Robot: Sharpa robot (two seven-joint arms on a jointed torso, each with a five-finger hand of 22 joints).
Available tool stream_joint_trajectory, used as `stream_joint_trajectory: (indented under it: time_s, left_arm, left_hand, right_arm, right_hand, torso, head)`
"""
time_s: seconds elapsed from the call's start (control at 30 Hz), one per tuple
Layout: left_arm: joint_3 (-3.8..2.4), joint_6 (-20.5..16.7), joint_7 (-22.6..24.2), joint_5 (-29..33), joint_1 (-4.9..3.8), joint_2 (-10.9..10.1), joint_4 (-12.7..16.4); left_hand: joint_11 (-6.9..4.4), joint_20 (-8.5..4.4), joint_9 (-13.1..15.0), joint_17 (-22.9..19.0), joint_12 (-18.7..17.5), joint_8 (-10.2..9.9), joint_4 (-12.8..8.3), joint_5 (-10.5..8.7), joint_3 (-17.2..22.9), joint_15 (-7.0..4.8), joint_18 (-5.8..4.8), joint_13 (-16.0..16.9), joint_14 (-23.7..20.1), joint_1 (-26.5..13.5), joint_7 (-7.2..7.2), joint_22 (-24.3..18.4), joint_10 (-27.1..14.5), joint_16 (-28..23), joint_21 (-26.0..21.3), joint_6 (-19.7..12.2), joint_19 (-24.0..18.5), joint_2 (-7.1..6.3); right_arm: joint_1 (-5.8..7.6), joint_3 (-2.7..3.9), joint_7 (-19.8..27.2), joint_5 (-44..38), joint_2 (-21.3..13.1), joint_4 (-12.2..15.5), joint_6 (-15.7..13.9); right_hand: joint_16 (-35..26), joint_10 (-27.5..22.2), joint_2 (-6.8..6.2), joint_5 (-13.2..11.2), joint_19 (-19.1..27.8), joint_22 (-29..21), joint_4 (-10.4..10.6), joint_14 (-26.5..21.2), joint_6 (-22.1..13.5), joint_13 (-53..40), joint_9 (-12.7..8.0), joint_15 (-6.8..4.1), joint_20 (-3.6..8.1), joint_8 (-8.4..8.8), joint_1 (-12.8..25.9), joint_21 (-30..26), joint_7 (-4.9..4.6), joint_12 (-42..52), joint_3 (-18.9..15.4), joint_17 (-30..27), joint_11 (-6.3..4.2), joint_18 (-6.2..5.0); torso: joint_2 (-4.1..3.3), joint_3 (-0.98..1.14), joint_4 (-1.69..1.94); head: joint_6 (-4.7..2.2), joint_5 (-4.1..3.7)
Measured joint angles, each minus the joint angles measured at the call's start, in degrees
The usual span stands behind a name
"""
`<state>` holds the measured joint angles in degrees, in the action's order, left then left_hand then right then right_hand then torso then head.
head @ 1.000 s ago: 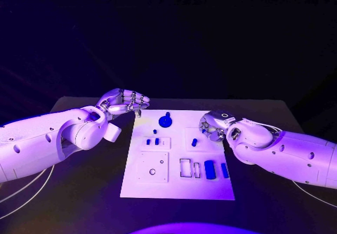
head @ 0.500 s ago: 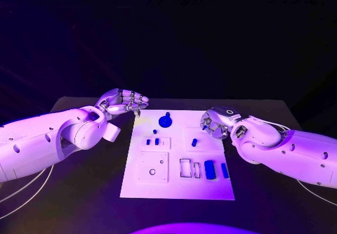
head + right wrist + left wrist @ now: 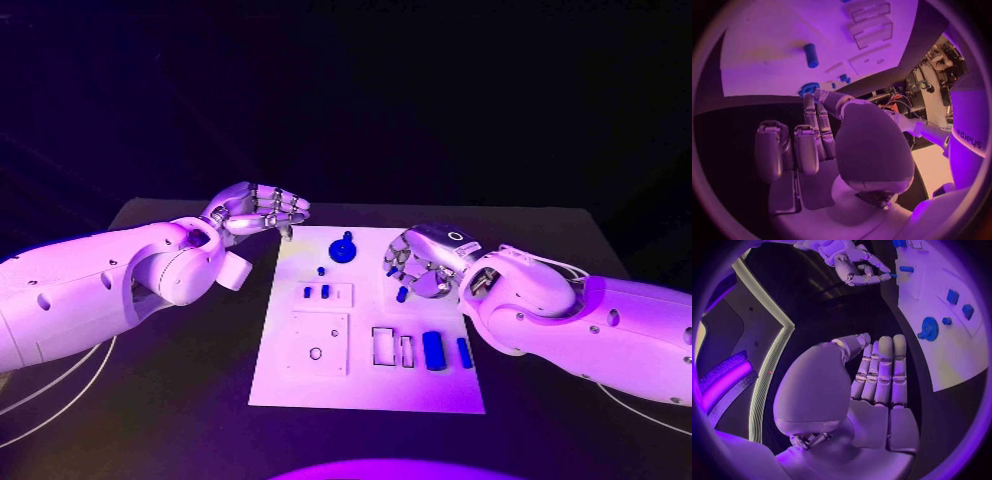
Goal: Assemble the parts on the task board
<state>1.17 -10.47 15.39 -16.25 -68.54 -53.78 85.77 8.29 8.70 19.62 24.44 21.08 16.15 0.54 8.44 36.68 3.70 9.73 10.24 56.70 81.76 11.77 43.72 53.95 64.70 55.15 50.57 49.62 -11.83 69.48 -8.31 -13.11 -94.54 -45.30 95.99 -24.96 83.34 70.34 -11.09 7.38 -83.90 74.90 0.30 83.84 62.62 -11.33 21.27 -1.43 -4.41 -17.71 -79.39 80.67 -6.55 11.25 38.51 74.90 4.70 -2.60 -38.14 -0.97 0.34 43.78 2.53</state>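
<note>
The board [image 3: 368, 385] is a white rectangular plate lying flat in the middle of the black table [image 3: 173, 390], its long side running near to far. Small blue parts sit on it: a round knob [image 3: 342, 249] with a stub near the far edge, a tiny peg [image 3: 320, 270] just near-left of it, two short pieces [image 3: 315, 292] side by side in a raised oblong block left of centre, and an oblong piece [image 3: 401, 294] right of centre. Toward the near right, a row of rectangular slots holds a thick blue block [image 3: 433, 350] and a thinner blue bar [image 3: 463, 351], while the frame [image 3: 381, 345] at the left end of the row has nothing blue in it. A square plate [image 3: 316, 343] with a round hole lies near left. The left hand [image 3: 260, 211] hangs beyond the board's far left corner, fingers curled in, holding nothing. The right hand [image 3: 421, 264] hovers over the board's far right part, just above the oblong piece, fingers bent; it holds a small blue peg.
</note>
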Motion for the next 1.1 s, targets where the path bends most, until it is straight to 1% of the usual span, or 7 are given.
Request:
stream_joint_trajectory:
  time_s: [0.23, 0.37, 0.4, 0.5, 0.77, 0.93, 1.1]
  left_arm:
    - [0.0, 0.1, -0.1, 0.0, 0.0, 0.4, -0.3]
    - [0.01, 0.2, -0.1, 0.0, 0.0, 0.6, -0.4]
    - [0.01, 0.2, -0.1, 0.0, 0.0, 0.6, -0.5]
    - [0.01, 0.3, -0.2, 0.0, 0.0, 0.7, -0.5]
    - [0.01, 0.4, -0.3, 0.0, 0.0, 1.1, -0.5]
    - [0.01, 0.5, -0.4, 0.0, -0.01, 1.4, -0.5]
    - [0.01, 0.6, -0.6, 0.0, -0.01, 1.6, -0.5]
  left_hand:
    - [-0.2, 0.2, 0.0, -0.1, 0.0, 0.0, 0.0, 0.0, 0.0, 0.0, 0.0, -0.1, 0.0, -0.1, 0.2, 0.0, -0.2, 0.0, 0.0, -0.2, -0.2, -0.13]
    - [-0.2, 0.2, 0.0, -0.1, 0.0, 0.0, 0.0, 0.0, 0.0, 0.0, 0.0, 0.0, 0.0, -0.2, 0.2, 0.0, -0.2, 0.0, 0.0, -0.2, -0.2, -0.23]
    - [-0.08, 0.19, 0.0, -0.1, 0.0, 0.0, 0.0, 0.0, 0.0, 0.0, 0.0, -0.1, 0.0, -0.2, 0.2, 0.0, -0.3, 0.0, 0.0, -0.2, -0.2, -0.23]
    - [0.0, 0.19, 0.0, -0.1, 0.0, 0.0, 0.0, 0.0, 0.0, 0.0, 0.0, -0.1, 0.0, -0.2, 0.2, 0.0, -0.4, 0.0, 0.0, -0.2, -0.2, -0.23]
    - [0.0, 0.19, 0.0, -0.1, 0.0, 0.0, 0.0, 0.0, 0.0, -0.17, -0.01, 0.0, -0.2, -0.2, 0.2, 0.0, -0.4, 0.0, 0.0, -0.2, -0.2, -0.23]
    - [0.0, 0.19, 0.0, -0.1, 0.0, 0.0, 0.0, 0.0, 0.0, 0.0, 0.0, 0.0, -0.4, -0.2, 0.2, 0.0, -0.4, 0.0, 0.0, -0.2, -0.2, -0.23]
    - [0.0, 0.2, 0.0, 0.0, 0.0, 0.0, -0.2, 0.0, -0.2, 0.0, 0.0, 0.0, -0.4, -0.2, 0.2, 0.0, -0.4, 0.0, 0.0, -0.2, -0.2, -0.23]
  right_arm:
    - [-0.28, -0.21, 0.6, 1.5, 3.7, 1.2, 0.1]
    - [-0.85, -0.52, 1.0, 2.4, 5.7, 1.2, 0.4]
    - [-1.1, -0.61, 1.1, 2.7, 6.3, 1.0, 0.5]
    - [-1.81, -0.86, 1.4, 3.3, 7.6, 0.5, 0.9]
    - [-3.49, -1.19, 1.9, 4.4, 9.6, -1.3, 2.0]
    - [-4.14, -1.33, 2.1, 4.8, 10.4, -2.1, 2.7]
    - [-4.76, -1.39, 2.2, 5.0, 11.0, -2.6, 3.2]
  right_hand:
    - [0.0, 0.0, 0.0, -0.1, 0.0, 0.0, -0.2, 0.0, 0.0, 0.1, 0.1, 0.0, 0.0, 0.05, 0.0, 0.0, 0.01, 0.0, 0.2, 0.0, 0.0, 0.0]
    - [-0.2, 0.0, 0.0, -0.2, 0.0, 0.0, -0.2, 0.0, 0.0, 0.1, 0.1, 0.0, 0.0, 0.11, 0.0, 0.0, 0.01, 0.0, 0.2, 0.0, 0.01, 0.0]
    - [-0.2, 0.2, 0.0, -0.2, 0.0, 0.0, -0.2, 0.0, 0.0, 0.1, 0.1, 0.0, 0.0, 0.11, 0.0, 0.0, 0.01, 0.0, 0.2, 0.0, 0.19, 0.0]
    - [-0.2, 0.4, -0.01, 0.0, 0.0, 0.0, -0.2, 0.0, 0.0, 0.1, 0.1, 0.01, 0.0, 0.18, 0.0, 0.0, 0.02, -0.2, 0.2, 0.0, 0.05, 0.0]
    - [-0.2, 0.4, -0.01, 0.1, 0.0, 0.0, -0.2, 0.0, -0.1, 0.1, 0.1, 0.01, 0.0, 0.24, 0.0, -0.3, 0.1, -0.3, 0.2, 0.0, 0.01, 0.0]
    - [-0.2, 0.4, -0.01, 0.1, 0.0, 0.0, -0.4, 0.0, -0.1, 0.1, 0.1, 0.01, 0.0, -0.01, 0.0, -0.3, 0.1, -0.4, 0.4, 0.0, 0.01, 0.0]
    - [-0.2, 0.4, -0.01, 0.1, 0.0, 0.0, -0.4, 0.0, -0.1, 0.1, 0.1, 0.01, 0.0, -0.02, 0.0, -0.3, 0.11, -0.5, 0.4, 0.0, 0.01, 0.0]
  torso:
    - [0.02, -0.07, 0.07]
    - [-0.01, -0.09, 0.09]
    - [-0.02, -0.1, 0.1]
    - [-0.05, -0.1, 0.09]
    - [-0.09, -0.14, 0.1]
    - [-0.08, -0.13, 0.1]
    - [-0.08, -0.1, 0.07]
  head:
    - [0.28, 1.08]
    - [0.54, 1.81]
    - [0.57, 1.97]
    - [0.76, 2.33]
    - [1.49, 3.16]
    - [2.0, 3.69]
    - [2.26, 4.04]
